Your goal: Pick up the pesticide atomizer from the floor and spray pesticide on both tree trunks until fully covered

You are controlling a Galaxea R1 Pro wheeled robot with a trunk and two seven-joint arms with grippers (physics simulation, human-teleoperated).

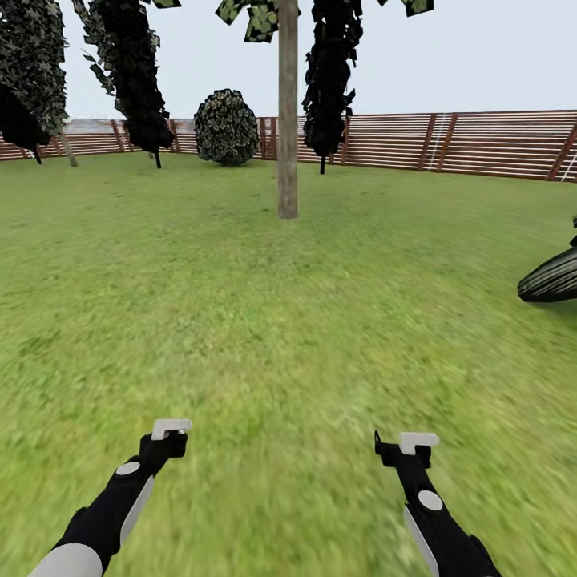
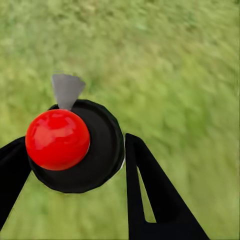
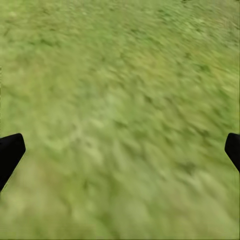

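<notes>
Ahead: tree trunk [image 1: 288, 120], fence [image 1: 481, 144] behind. L claw [image 2: 75, 150] pinching atomizer [image 2: 75, 147]; R claw [image 3: 120, 150] spread over grass [image 3: 120, 100].

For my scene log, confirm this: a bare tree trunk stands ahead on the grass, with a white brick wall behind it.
Wrong on the wall. Behind the tree trunk is a brown slatted wooden fence, as the head view shows. The trunk does stand ahead on the grass.

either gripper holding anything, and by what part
The left gripper seems to clamp a black round object with a red ball on top, probably the atomizer, by its round sides. The right gripper is open and holds nothing.
</notes>
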